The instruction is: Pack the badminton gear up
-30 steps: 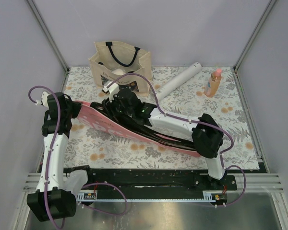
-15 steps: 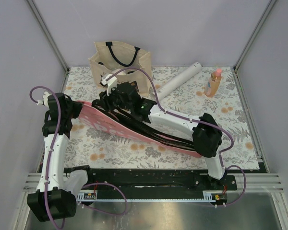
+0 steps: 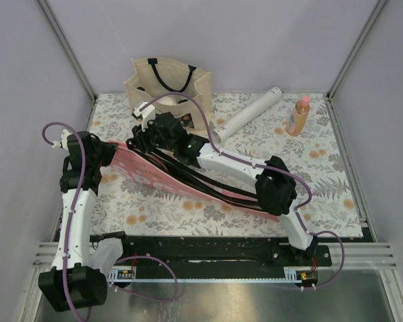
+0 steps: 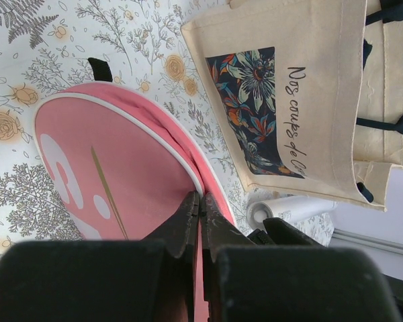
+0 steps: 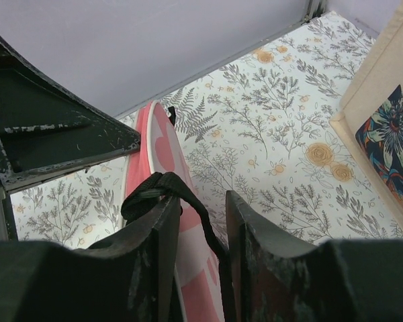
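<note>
The pink racket-shaped fabric case (image 3: 138,171) lies just in front of the beige cloth tote (image 3: 162,90). The left gripper (image 4: 200,199) is clamped on its rim. The right gripper (image 5: 203,201) has its fingers apart, with the case's black strap (image 5: 151,184) between them.

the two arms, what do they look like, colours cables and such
Both are white tubular links with bulky black joint housings: left arm, right arm. A purple cable loops along each. A small green light glows near the right wrist. The jaws are black, the left ones scuffed.
</note>
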`<state>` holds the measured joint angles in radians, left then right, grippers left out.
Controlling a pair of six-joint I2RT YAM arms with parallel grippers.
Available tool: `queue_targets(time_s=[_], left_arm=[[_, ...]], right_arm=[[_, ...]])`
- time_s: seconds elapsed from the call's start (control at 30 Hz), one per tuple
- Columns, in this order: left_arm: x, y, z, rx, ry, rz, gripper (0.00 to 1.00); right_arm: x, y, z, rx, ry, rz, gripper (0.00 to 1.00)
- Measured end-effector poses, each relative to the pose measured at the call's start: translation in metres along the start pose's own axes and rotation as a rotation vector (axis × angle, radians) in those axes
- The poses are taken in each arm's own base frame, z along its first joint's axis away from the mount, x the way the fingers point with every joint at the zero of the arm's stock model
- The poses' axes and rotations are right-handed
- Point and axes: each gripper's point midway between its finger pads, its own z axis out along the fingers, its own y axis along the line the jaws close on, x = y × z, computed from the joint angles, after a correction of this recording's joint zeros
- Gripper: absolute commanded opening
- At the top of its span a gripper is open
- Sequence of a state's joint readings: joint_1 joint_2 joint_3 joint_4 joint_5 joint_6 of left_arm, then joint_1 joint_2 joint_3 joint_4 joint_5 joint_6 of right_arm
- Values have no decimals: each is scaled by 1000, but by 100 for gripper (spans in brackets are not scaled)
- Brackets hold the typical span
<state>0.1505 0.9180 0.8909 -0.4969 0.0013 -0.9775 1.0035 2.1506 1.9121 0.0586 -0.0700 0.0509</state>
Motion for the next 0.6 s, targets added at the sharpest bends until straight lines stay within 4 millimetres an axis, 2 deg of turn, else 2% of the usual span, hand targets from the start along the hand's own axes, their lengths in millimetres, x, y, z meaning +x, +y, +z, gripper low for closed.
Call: queue_targets(time_s=[0.17,0.33,0.47,0.6], left_arm=[[0,0,0,2,-1,-1,0],[0,0,0,3,1,-1,0],[1,0,0,4,4,-2,0],[1,-1,0,6,5,-2,0]], right_arm=[[-1,-2,2,4,13,1,49],[4,-16,3,28,56,29,53],[8,-31,1,49,125,80,50],[12,-27,-7,19,197,127,47]])
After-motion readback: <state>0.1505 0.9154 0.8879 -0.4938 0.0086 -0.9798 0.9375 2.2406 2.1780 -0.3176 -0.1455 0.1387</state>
